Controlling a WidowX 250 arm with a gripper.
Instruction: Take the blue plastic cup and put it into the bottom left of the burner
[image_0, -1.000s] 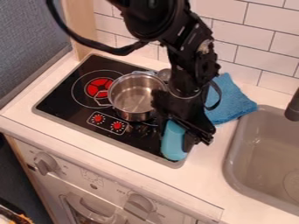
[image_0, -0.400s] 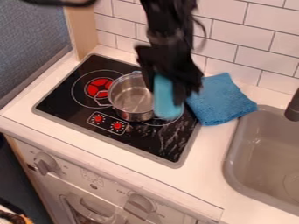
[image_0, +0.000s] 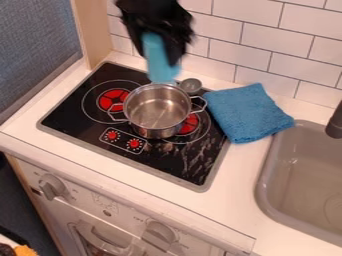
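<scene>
The blue plastic cup (image_0: 157, 59) has been carried from the metal pot's 5 o'clock side, past its 3 o'clock side, to 12 o'clock, now clasped upright or nearly so in the gripper (image_0: 162, 51), its lower end overlapping the rear rim of the metal pot (image_0: 158, 111) in the view. Picking up looks done and the carry only part-way; what seems left is bringing it round towards 8 or 9 o'clock, to the left edge of the stovetop (image_0: 67, 117), just left of the left burner (image_0: 113, 100), then lowering and letting go.
</scene>
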